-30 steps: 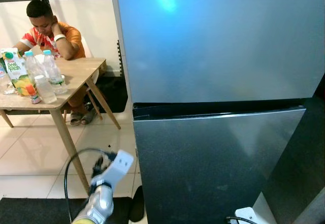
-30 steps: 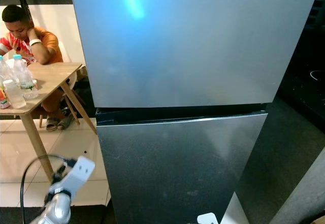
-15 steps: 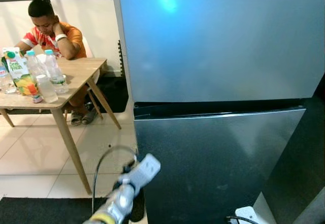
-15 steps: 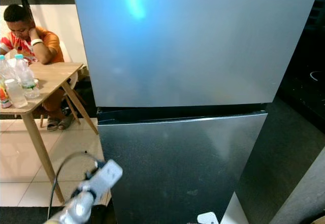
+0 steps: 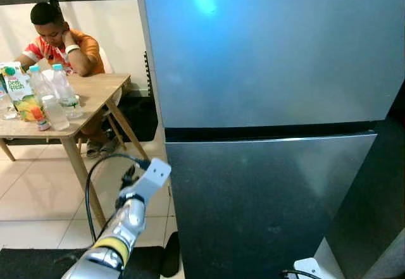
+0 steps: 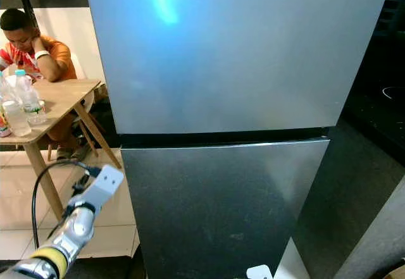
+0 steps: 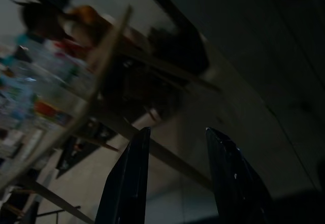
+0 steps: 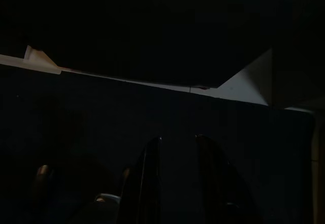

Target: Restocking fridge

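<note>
One closed two-door fridge (image 5: 272,102) is seen straight ahead; several bottles (image 5: 54,92) and one juice carton (image 5: 18,89) are stood on the table (image 5: 95,89) at left. The left gripper (image 7: 175,178) is raised beside the fridge's lower door, fingers parted and empty. The right gripper (image 8: 175,183) is hung low in shadow, fingers slightly apart, empty.

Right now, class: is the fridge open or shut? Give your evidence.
Shut. Both doors of the fridge sit flush, with one thin dark seam between them and no interior visible. The left gripper is raised near its left edge.

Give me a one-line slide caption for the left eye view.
Left gripper raised beside the closed silver fridge, with drinks waiting on the wooden table where a person sits.
</note>
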Available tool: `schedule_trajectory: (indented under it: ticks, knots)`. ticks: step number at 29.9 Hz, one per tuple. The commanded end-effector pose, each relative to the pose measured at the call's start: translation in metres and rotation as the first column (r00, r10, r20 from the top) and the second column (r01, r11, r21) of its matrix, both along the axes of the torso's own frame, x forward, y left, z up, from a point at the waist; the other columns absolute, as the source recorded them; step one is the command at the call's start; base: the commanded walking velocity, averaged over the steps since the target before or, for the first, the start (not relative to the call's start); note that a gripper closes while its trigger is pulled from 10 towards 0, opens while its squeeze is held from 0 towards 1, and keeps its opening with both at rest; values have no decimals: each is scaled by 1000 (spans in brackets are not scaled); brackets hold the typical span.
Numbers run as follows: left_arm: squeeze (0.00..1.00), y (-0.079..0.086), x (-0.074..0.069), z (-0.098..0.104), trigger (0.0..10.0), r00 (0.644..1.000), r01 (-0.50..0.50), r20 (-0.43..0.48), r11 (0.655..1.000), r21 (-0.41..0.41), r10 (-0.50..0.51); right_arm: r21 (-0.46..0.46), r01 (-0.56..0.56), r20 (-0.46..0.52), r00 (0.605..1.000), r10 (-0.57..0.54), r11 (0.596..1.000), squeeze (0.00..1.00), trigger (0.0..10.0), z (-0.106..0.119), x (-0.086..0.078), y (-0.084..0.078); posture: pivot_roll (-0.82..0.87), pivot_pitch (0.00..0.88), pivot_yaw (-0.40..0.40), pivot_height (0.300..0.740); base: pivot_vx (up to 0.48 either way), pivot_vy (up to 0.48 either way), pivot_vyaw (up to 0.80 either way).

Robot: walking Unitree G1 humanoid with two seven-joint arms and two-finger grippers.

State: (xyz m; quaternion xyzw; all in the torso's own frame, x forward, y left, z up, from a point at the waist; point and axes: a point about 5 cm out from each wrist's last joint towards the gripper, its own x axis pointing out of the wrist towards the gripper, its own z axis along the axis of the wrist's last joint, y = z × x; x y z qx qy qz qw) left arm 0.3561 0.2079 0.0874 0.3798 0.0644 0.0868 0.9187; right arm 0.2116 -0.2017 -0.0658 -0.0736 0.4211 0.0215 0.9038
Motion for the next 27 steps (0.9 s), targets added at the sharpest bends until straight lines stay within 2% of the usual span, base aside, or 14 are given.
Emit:
schedule_trajectory:
  ticks: [1,2,6,9,10,11,12,13,14,15,17,20,23,27]
  knots:
    - [0,-13,-9,-20,10000,992,80,-97,995,-53,-85,3,-3,-6,1000,3,1000,0,10000,-2,-3,1,-35,53,21,740,0,0,0]
    - [0,-13,-9,-20,10000,992,80,-97,995,-53,-85,3,-3,-6,1000,3,1000,0,10000,-2,-3,1,-35,53,21,740,0,0,0]
    - [0,-37,-51,-80,10000,907,158,-353,962,-222,-230,-3,-12,-17,1000,12,1000,0,10000,-3,-5,0,-33,57,14,740,0,0,0]
    - [0,-43,-57,-86,10000,891,172,-373,952,-252,-259,-4,-13,-15,1000,13,1000,0,10000,-2,-4,0,-35,58,4,740,0,0,0]
    - [0,-52,-42,-70,10000,900,238,-314,945,-226,-302,-11,-28,-8,1000,28,1000,0,10000,-1,-2,0,-27,59,-9,740,0,0,0]
    - [0,-52,-42,-70,10000,900,238,-314,945,-226,-302,-11,-28,-8,1000,28,1000,0,10000,-1,-2,0,-27,59,-9,740,0,0,0]
    - [0,-56,-35,-61,10000,902,270,-287,940,-207,-322,-15,-37,-6,999,37,999,0,10000,0,-1,0,-25,60,-11,740,0,0,0]
    - [0,-58,-11,-32,10000,929,269,-204,942,-200,-308,-16,-36,3,999,36,999,0,10000,2,3,0,-23,62,-18,740,0,0,0]
    - [0,-58,-11,-32,10000,929,269,-204,942,-200,-308,-16,-36,3,999,36,999,0,10000,2,3,0,-23,62,-18,740,0,0,0]
    - [0,-60,0,-17,10000,939,266,-165,941,-212,-302,-17,-36,7,999,36,999,0,10000,3,4,-1,-23,63,-18,740,0,0,0]
    - [0,-61,10,-2,10000,944,271,-131,936,-226,-304,-18,-38,9,999,38,999,0,10000,3,5,-1,-24,64,-19,740,0,0,0]
    - [0,-66,32,38,10000,947,298,-46,925,-236,-317,-17,-30,23,999,31,999,0,10000,5,9,-1,-25,65,-18,740,0,0,0]
    - [0,-64,39,55,10000,954,292,-5,927,-236,-301,-12,-23,27,999,23,1000,0,10000,5,9,0,-37,70,-5,740,0,0,0]
    - [0,-54,41,58,10000,966,251,4,937,-243,-258,-4,-14,15,1000,14,1000,0,10000,1,2,2,-41,75,5,740,0,0,0]
